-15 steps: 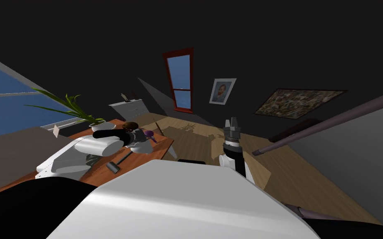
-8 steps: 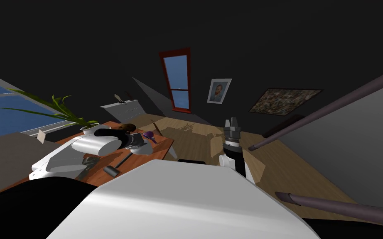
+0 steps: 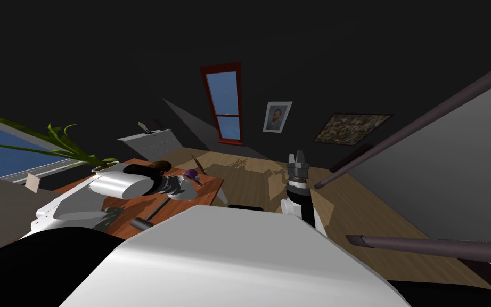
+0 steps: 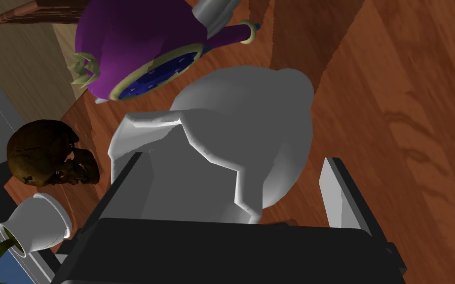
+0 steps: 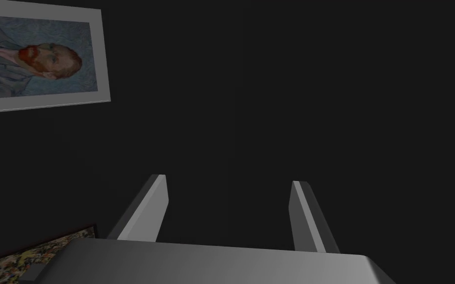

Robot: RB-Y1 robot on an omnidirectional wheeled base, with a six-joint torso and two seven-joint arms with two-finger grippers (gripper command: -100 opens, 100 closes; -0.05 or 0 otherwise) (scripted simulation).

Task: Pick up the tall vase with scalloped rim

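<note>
Two arms show in the head view; the left arm [image 3: 115, 186] reaches out over a brown table [image 3: 207, 187], and its far end is at a grey vase [image 3: 185, 191] near the table's corner. A purple pot [image 3: 191, 174] sits just behind the vase; a brown skull [image 3: 159, 165] is close by; a plant pot [image 3: 103, 168] with long green leaves stands further left. A hammer [image 3: 146, 218] lies on the table beside the arm; the right gripper [image 3: 297, 158] is held up over the wood floor [image 3: 260, 181], well apart from the table.

In the left wrist view, the left gripper [image 4: 231, 158] is spread wide with the vase in between. The vase's wavy rim points at the gripper (its round belly is the far end); I cannot tell if it stands or lies. One side of the vase is right up against a finger; the other finger [image 4: 337, 192] stands a little off it, with bare table in the gap; so the vase is not squeezed. The purple pot is just past the vase; the skull and the plant pot are off to one side.

In the right wrist view, the right gripper's two fingers stand wide apart; nothing is between them.
</note>
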